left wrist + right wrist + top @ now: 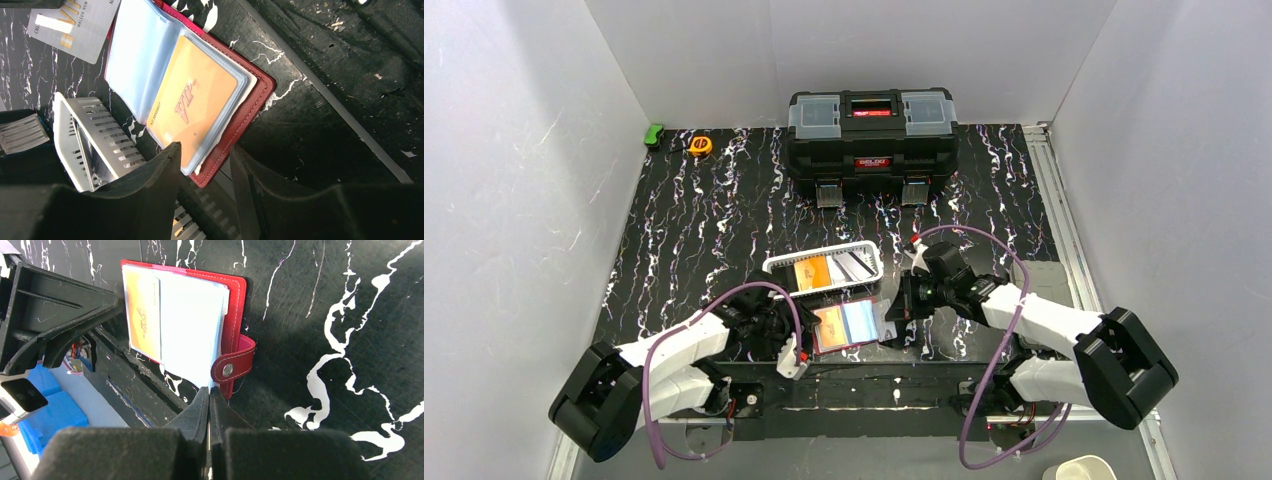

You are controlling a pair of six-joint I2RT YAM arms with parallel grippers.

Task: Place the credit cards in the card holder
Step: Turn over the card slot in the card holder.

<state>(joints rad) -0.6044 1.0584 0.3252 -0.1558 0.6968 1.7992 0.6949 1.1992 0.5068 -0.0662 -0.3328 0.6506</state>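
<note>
The red card holder [849, 325] lies open near the table's front edge, between the two grippers. An orange card [192, 100] sits in one of its clear sleeves, and a light blue sleeve page [135, 60] lies flat beside it. My left gripper [204, 150] is open and empty, with the holder's near corner [252, 100] between its fingers. My right gripper [209, 390] is shut on the edge of a thin pale card [192, 330] held over the holder [235, 300]. This shows as a grey-silver card [70, 25] in the left wrist view. In the top view the right gripper [892, 310] is at the holder's right edge and the left gripper [802, 335] at its left.
A white mesh basket [819, 254] stands just behind the holder with an orange card [809, 273] and other cards in it. A big black toolbox [871, 130] stands at the back. An orange tape measure [700, 145] and a green object [655, 135] lie at the back left.
</note>
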